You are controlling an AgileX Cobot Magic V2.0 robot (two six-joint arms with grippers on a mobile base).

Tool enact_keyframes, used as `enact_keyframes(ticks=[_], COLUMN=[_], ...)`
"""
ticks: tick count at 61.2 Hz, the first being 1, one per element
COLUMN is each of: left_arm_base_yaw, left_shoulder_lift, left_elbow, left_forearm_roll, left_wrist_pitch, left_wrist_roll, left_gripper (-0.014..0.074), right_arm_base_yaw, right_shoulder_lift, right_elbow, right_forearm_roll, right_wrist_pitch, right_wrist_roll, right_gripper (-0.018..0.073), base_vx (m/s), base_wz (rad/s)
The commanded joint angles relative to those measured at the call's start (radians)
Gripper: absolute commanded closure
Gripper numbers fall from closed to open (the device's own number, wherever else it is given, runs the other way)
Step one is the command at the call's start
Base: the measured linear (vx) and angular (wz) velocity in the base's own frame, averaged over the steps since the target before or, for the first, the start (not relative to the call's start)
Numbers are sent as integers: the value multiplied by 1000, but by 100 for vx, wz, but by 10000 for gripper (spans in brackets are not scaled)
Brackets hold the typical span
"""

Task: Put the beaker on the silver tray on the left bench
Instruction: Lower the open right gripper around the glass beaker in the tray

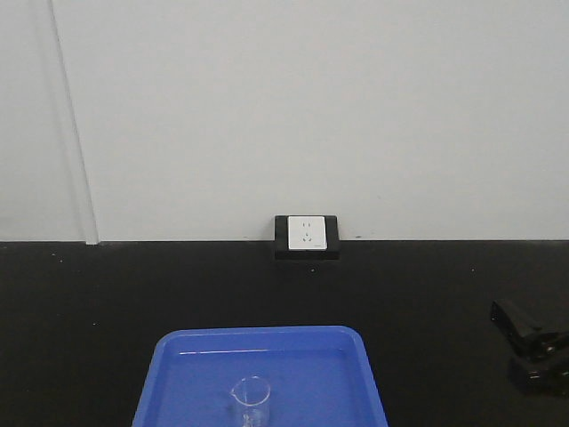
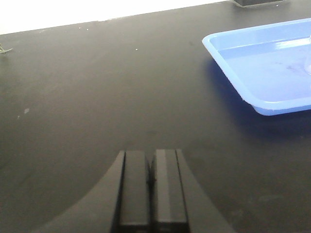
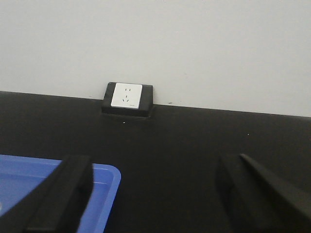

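The small clear beaker (image 1: 251, 398) stands upright in a blue plastic tray (image 1: 178, 356) on the matte black bench (image 1: 89, 311), at the bottom centre of the front view. Only a sliver of the beaker shows at the right edge of the left wrist view (image 2: 308, 63). My left gripper (image 2: 151, 167) is shut and empty, low over the bench left of the blue tray (image 2: 262, 53). My right gripper (image 3: 155, 184) is open and empty, to the right of the tray's far right corner (image 3: 107, 184); it shows at the right edge of the front view (image 1: 524, 342). The silver tray is out of view.
A white wall socket in a black frame (image 1: 308, 233) sits where the bench meets the pale wall; it also shows in the right wrist view (image 3: 126, 95). Bare black worktop lies left (image 2: 73, 97) and right (image 3: 194, 145) of the blue tray.
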Motion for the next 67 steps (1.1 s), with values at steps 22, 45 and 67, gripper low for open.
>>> enact_keyframes(ticks=[22,45,67], left_arm_base_yaw=[-7,-7,-7], left_shoulder_lift=[-7,-7,-7], left_elbow=[20,20,20], left_forearm_roll=[-3,-3,-3], left_wrist_pitch=[-75,-75,-75], left_wrist_roll=[-2,-2,-2], left_gripper=[595,595,595], right_arm_base_yaw=[259,374,373], right_shoulder_lift=[314,790,1046], right_elbow=[15,-62,-301], right_forearm_roll=[-91,-113,-156], right_wrist_pitch=[-240,-633,-633], right_wrist_roll=[50,50,140], right_gripper=[-123,-52,-30], base_vx=[0,0,0], base_wz=[0,0,0])
